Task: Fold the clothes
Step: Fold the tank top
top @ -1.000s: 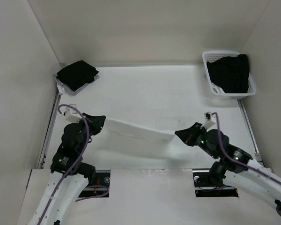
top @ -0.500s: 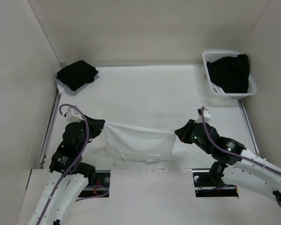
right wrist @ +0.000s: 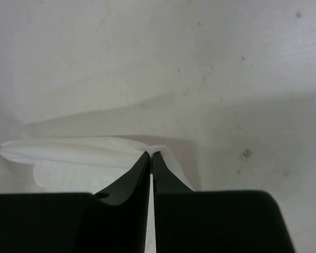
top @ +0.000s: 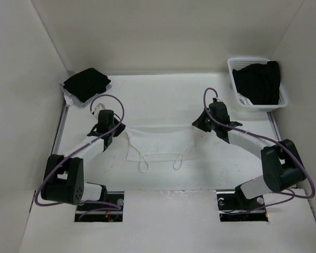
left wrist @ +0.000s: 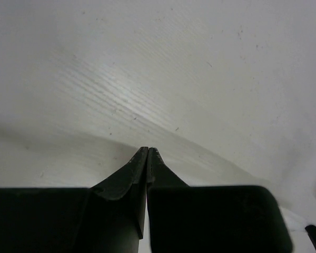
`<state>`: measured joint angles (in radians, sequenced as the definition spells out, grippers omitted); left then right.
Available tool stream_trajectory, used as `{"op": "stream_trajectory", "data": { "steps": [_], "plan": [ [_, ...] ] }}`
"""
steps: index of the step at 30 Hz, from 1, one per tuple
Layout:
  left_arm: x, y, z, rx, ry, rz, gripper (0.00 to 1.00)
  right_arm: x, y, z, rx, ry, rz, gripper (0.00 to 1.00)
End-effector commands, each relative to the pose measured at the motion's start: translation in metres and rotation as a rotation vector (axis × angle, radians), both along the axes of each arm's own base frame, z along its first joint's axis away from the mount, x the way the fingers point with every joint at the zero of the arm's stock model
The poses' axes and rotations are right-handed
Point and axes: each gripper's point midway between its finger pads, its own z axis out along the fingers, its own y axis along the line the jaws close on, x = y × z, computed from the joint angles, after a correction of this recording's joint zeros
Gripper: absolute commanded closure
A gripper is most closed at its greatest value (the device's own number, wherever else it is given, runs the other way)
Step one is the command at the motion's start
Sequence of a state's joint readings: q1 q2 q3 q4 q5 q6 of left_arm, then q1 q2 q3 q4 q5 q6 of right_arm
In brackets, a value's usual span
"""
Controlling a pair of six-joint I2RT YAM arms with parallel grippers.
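The small white garment of thin soft fabric [top: 158, 143] lies spread on the white desk [top: 163, 100], its far edge drawn straight and its two thin looped straps [top: 142, 165] trailing off the near edge. I see the left jaws closed to a hairline on its far left corner, and the right jaws pressed fully together on its far right corner, with white cloth bunched at their tips. A folded black garment [top: 86, 83] sits at the far left, and a white plastic mesh basket [top: 246, 59] of black clothes [top: 258, 81] at the far right, both well apart from it.
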<state>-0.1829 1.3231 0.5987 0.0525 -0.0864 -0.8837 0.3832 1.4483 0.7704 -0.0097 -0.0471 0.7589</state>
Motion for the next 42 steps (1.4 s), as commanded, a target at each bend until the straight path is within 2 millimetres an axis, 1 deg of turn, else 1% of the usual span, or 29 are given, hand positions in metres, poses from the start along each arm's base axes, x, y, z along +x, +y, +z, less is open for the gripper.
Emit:
{"op": "stream_trajectory", "data": {
  "steps": [1, 2, 4, 7, 8, 11, 15, 16, 21, 24, 26, 28, 30, 31, 33, 34, 35, 37, 39, 40, 42],
  "plan": [
    [0.049, -0.004, 0.074, -0.052, -0.267, 0.022, 1.0, 0.036, 0.019, 0.052, 0.068, -0.179, 0.054, 0.93],
    [0.046, -0.006, 0.079, -0.061, -0.282, 0.014, 0.99, 0.034, 0.019, 0.052, 0.066, -0.183, 0.053, 0.92],
    [0.034, -0.012, 0.085, -0.06, -0.301, -0.01, 0.99, 0.026, 0.016, 0.051, 0.061, -0.184, 0.051, 0.92],
    [0.007, -0.016, 0.081, -0.069, -0.304, -0.039, 0.98, -0.002, 0.013, 0.038, 0.059, -0.177, 0.052, 0.92],
    [-0.002, -0.018, 0.076, -0.073, -0.296, -0.051, 0.98, -0.01, 0.01, 0.035, 0.06, -0.175, 0.038, 0.92],
    [-0.024, -0.016, 0.064, -0.075, -0.274, -0.059, 0.98, -0.033, 0.007, 0.027, 0.072, -0.168, 0.034, 0.92],
    [-0.054, -0.005, 0.048, -0.073, -0.262, -0.046, 0.98, -0.063, 0.008, 0.016, 0.083, -0.147, 0.055, 0.91],
    [-0.061, -0.003, 0.042, -0.073, -0.251, -0.043, 0.98, -0.069, 0.008, 0.011, 0.083, -0.134, 0.061, 0.91],
    [-0.087, 0.007, 0.013, -0.077, -0.188, -0.028, 0.98, -0.097, 0.01, -0.01, 0.066, -0.079, 0.093, 0.91],
    [-0.1, 0.009, -0.001, -0.091, -0.154, -0.025, 0.97, -0.111, 0.004, -0.026, 0.041, -0.037, 0.088, 0.91],
    [-0.107, 0.011, -0.013, -0.091, -0.118, -0.018, 0.95, -0.118, 0.009, -0.027, 0.053, -0.02, 0.087, 0.9],
    [-0.111, 0.012, -0.02, -0.09, -0.095, -0.014, 0.89, -0.122, 0.008, -0.033, 0.043, 0.007, 0.076, 0.87],
    [-0.11, 0.013, -0.019, -0.097, -0.099, -0.007, 0.79, -0.124, 0.003, -0.04, 0.029, 0.025, 0.046, 0.82],
    [-0.109, 0.014, -0.015, -0.099, -0.109, 0.001, 0.77, -0.125, 0.002, -0.041, 0.027, 0.027, 0.042, 0.76],
    [-0.105, 0.017, -0.004, -0.103, -0.135, 0.021, 0.76, -0.126, 0.004, -0.034, 0.036, 0.013, 0.05, 0.62],
    [-0.102, 0.018, 0.004, -0.105, -0.157, 0.024, 0.76, -0.127, 0.005, -0.03, 0.037, 0.003, 0.054, 0.58],
    [-0.099, 0.017, 0.013, -0.109, -0.179, 0.022, 0.76, -0.126, 0.004, -0.024, 0.039, -0.011, 0.051, 0.56],
    [-0.093, 0.01, 0.028, -0.118, -0.204, 0.002, 0.76, -0.121, 0.003, -0.008, 0.034, -0.052, 0.038, 0.56],
    [-0.086, -0.007, 0.042, -0.134, -0.232, -0.046, 0.76, -0.116, 0.004, 0.004, 0.023, -0.088, 0.038, 0.61],
    [-0.082, -0.016, 0.046, -0.138, -0.241, -0.07, 0.76, -0.112, 0.006, 0.009, 0.016, -0.101, 0.047, 0.65],
    [-0.075, -0.038, 0.049, -0.143, -0.253, -0.108, 0.76, -0.104, 0.015, 0.009, 0.012, -0.102, 0.07, 0.78]
  ]
}}
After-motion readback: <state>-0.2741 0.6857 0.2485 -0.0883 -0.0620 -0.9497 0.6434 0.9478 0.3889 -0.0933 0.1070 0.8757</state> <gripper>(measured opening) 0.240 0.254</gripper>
